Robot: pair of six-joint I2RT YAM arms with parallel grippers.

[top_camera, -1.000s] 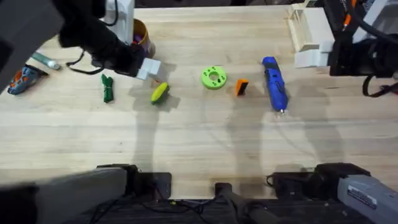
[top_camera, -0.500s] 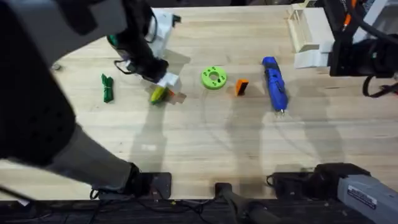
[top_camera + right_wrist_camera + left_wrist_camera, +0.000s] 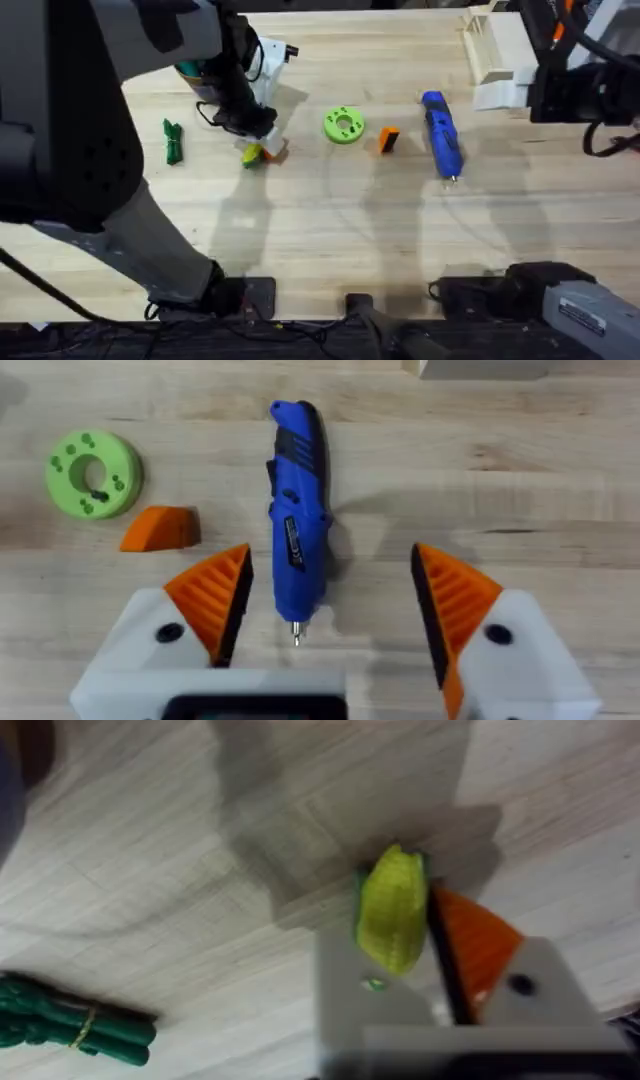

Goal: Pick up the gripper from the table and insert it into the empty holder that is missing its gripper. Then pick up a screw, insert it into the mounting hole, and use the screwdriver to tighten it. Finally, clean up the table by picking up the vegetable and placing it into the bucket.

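My left gripper is down on the table, shut on the yellow-green vegetable; the vegetable sits pinched against the orange finger. The loose orange gripper lies between the green disc and the blue screwdriver. A small dark screw rests in the disc's hole. The white holder stands at the far right. My right gripper hangs open above the screwdriver's tip. My left arm covers most of the bucket.
A dark green bundle lies left of the vegetable. My right arm fills the far right corner. Bare wood stretches across the near half of the table.
My left arm swung from the far left over to the vegetable, came down, and its fingers closed around it. The other objects and the right arm stayed put.
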